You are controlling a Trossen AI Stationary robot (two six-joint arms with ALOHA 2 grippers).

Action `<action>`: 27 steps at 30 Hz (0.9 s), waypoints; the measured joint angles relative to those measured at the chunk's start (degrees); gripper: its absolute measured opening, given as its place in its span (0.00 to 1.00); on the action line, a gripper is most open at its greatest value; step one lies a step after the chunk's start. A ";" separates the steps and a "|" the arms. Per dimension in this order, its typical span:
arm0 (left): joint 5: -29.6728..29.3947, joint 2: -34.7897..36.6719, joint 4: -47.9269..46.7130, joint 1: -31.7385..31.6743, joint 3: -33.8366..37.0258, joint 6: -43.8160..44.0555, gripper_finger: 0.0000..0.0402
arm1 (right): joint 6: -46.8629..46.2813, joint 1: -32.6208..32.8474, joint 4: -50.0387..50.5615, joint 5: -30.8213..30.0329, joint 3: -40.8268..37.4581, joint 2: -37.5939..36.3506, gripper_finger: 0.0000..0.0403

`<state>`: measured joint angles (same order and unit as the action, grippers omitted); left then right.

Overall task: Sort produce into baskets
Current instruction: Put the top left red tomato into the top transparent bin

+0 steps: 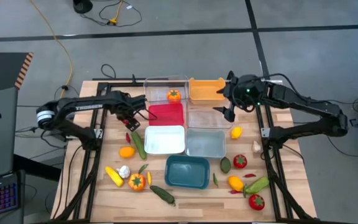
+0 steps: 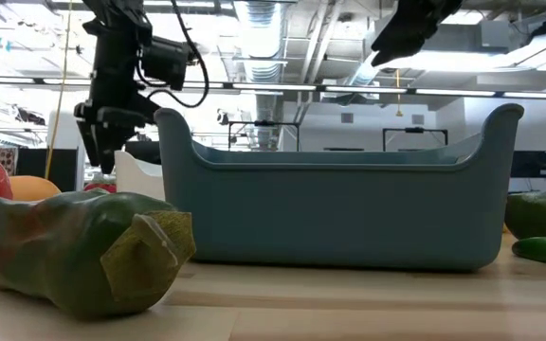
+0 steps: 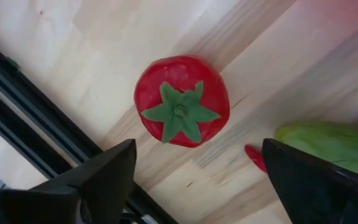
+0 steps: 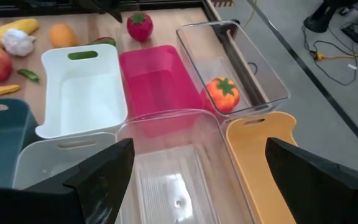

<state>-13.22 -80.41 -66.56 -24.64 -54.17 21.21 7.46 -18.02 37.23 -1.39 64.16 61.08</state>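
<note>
Red tomato [image 3: 181,101] beneath spread left gripper [image 3: 194,168], cucumber [image 3: 328,142] beside; right gripper [image 4: 194,171] spread over clear basket [image 4: 179,168]

— Is the table [image 1: 291,186] evenly lit?
— Yes, light falls from above and shadows under the arms are soft and short.
— Any glare?
— Ceiling lights flare white behind the teal tray [image 2: 339,194] in the low view; the clear tray [image 4: 179,168] glints.
— Focus?
— The nearest green vegetable [image 2: 74,248] is soft, and the left gripper's fingers [image 3: 98,183] blur before the tomato [image 3: 181,101].
</note>
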 joint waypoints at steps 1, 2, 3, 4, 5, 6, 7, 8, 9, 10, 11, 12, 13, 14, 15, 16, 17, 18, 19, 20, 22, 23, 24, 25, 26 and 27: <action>-0.04 -0.78 0.01 0.00 0.02 -0.01 0.85 | 0.01 0.23 0.00 0.00 0.00 0.00 0.96; -0.04 -1.65 0.02 0.00 0.00 0.03 0.85 | 0.01 0.52 0.00 0.00 0.00 0.00 0.96; -0.06 -2.46 0.04 0.00 0.02 0.33 0.85 | 0.00 0.71 0.01 0.00 0.00 0.00 0.96; -0.04 -3.20 0.04 0.00 0.02 0.51 0.85 | 0.01 0.94 0.00 0.00 0.00 0.00 0.96; -0.04 -3.90 0.04 0.01 0.02 0.58 0.85 | 0.00 1.18 0.02 0.00 0.00 0.00 0.96; -0.06 -4.70 0.04 0.02 0.02 0.63 0.85 | -0.01 1.38 0.02 0.00 0.00 0.00 0.96; -0.08 -5.54 0.05 0.02 0.02 0.46 0.85 | -0.04 1.68 0.02 0.00 0.00 0.00 0.96; -0.12 -6.40 0.11 0.02 0.02 -0.05 0.85 | -0.13 1.97 0.04 0.00 0.00 0.00 0.96; -0.23 -7.22 0.25 0.02 0.02 -0.75 0.85 | -0.15 2.26 0.04 0.00 0.00 0.00 0.96; -0.63 -7.97 0.25 0.02 0.02 -1.05 0.85 | -0.15 2.53 0.04 0.00 0.00 0.00 0.96; -1.12 -8.82 0.24 0.02 0.02 -0.98 0.85 | -0.13 2.80 0.04 0.00 0.00 0.00 0.96; -1.71 -9.72 0.31 0.02 0.02 -0.51 0.85 | -0.13 3.07 0.04 0.00 0.00 0.00 0.96; -2.56 -10.49 0.56 0.02 0.04 -0.09 0.85 | -0.13 3.29 0.04 0.01 0.00 0.00 0.96; -3.17 -11.20 0.75 0.02 0.04 0.10 0.85 | -0.13 3.54 0.04 0.00 0.00 0.00 0.96; -3.80 -11.81 0.77 0.00 0.04 0.19 0.85 | -0.11 3.82 0.04 0.00 0.00 0.00 0.96; -4.22 -12.38 0.92 0.00 0.04 0.19 0.85 | -0.11 3.94 0.04 0.00 0.00 0.00 0.96; -4.65 -12.88 1.37 0.00 0.05 -0.07 0.85 | -0.11 4.14 0.04 0.00 0.00 0.00 0.96; -5.04 -13.31 2.10 0.01 0.07 -0.26 0.85 | -0.11 4.23 0.04 0.00 0.00 0.00 0.96; -5.34 -13.57 2.68 0.01 0.07 -0.56 0.85 | -0.10 4.22 0.07 0.00 0.00 0.00 0.96; -5.37 -13.76 2.99 0.00 0.07 -0.72 0.85 | -0.09 4.22 0.07 0.00 0.00 0.00 0.96; -5.51 -14.14 4.61 0.00 0.07 -1.67 0.85 | -0.07 4.20 0.07 0.00 0.00 0.00 0.96; -5.50 -14.17 5.35 0.00 0.07 -2.06 0.85 | -0.05 4.15 0.07 -0.02 0.00 0.00 0.96; -5.75 -14.17 5.74 0.00 0.07 -2.18 0.85 | 0.03 4.15 0.08 -0.02 0.00 0.00 0.96; -6.04 -14.13 6.08 0.00 0.07 -2.32 0.84 | 0.04 4.15 0.10 -0.01 0.00 0.00 0.96; -6.23 -14.13 6.70 0.00 0.07 -2.36 0.84 | 0.04 4.14 0.13 -0.02 0.00 0.00 0.96; -6.27 -14.13 7.20 0.00 0.07 -2.36 0.82 | 0.04 4.15 0.13 -0.02 0.00 0.00 0.96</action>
<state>-19.49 -94.54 -59.35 -24.64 -54.11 18.85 7.51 -13.87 37.36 -1.41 64.16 61.08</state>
